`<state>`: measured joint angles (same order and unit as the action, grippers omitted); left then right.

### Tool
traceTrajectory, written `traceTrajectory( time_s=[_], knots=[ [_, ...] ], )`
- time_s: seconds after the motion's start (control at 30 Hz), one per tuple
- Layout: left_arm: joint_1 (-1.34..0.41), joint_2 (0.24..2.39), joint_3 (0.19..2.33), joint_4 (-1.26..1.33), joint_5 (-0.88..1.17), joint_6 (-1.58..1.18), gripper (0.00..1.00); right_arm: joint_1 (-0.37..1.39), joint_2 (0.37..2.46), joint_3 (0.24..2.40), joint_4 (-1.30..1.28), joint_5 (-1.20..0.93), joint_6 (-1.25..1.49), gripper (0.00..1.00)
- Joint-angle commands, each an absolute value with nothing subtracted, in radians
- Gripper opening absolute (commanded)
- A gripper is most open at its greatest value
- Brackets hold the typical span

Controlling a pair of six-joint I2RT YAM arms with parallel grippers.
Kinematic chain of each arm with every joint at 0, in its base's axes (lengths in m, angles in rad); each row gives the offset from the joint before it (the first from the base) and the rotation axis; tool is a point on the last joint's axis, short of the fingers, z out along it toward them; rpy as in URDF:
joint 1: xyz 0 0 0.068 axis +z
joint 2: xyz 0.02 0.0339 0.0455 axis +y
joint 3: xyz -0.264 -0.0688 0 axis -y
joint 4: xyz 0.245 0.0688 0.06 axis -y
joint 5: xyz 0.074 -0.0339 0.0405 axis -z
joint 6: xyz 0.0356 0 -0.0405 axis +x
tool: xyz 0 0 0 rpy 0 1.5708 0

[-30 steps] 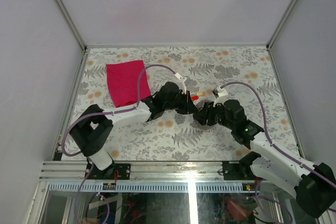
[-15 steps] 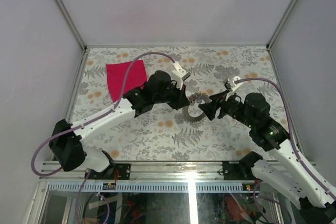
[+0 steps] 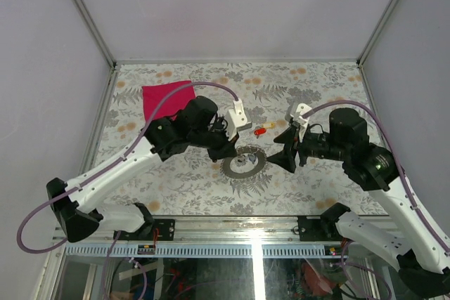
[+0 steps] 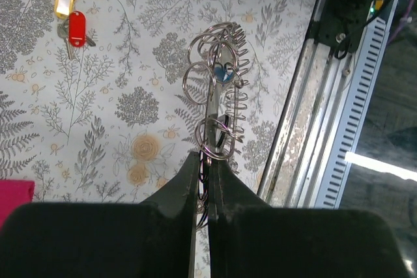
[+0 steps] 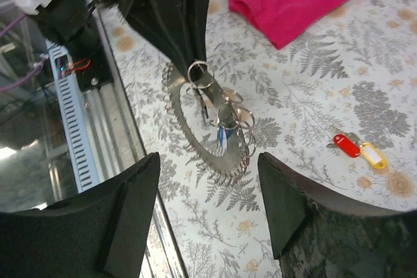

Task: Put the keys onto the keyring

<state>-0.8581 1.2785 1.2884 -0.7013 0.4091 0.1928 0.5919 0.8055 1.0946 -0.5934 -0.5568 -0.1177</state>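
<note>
The keyring [image 4: 215, 96] is clamped in the left pincer [image 4: 207, 161], jaws pressed together on it, at the centre of the frame. The right pincer [image 5: 208, 161] is held wide apart, facing the keyring. The keys [image 4: 68, 24] are seen lying on the bench [image 4: 117, 63], upper left.

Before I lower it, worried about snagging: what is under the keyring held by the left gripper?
Only the fern-print table cover shows under the keyring in the left gripper; the keys lie well aside. The spot its rings cover is hidden.
</note>
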Motion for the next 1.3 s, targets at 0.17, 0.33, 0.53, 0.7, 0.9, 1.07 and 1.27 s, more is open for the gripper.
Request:
traceTrajectory(
  time_s=[0.17,0.33,0.53,0.7,0.9,1.07,1.27],
  knots=[
    [-0.876,1.225,1.365,-0.788,0.475,0.270,0.00,0.591,0.887,1.147,-0.653,-0.759,-0.177,0.64],
    [-0.878,1.210,1.384,-0.807,0.504,0.284,0.00,0.592,0.935,1.141,-0.664,-0.792,-0.189,0.60],
    [-0.879,1.192,1.399,-0.819,0.542,0.285,0.00,0.591,0.953,1.119,-0.654,-0.784,-0.202,0.57],
    [-0.879,1.192,1.414,-0.828,0.570,0.286,0.00,0.591,0.963,1.101,-0.626,-0.793,-0.204,0.53],
    [-0.880,1.198,1.425,-0.833,0.579,0.285,0.00,0.591,0.998,1.089,-0.602,-0.845,-0.204,0.45],
    [-0.881,1.199,1.430,-0.835,0.590,0.284,0.00,0.591,1.018,1.082,-0.590,-0.877,-0.203,0.34],
    [-0.881,1.194,1.444,-0.835,0.595,0.288,0.00,0.591,1.022,1.069,-0.556,-0.917,-0.184,0.27]
  ],
)
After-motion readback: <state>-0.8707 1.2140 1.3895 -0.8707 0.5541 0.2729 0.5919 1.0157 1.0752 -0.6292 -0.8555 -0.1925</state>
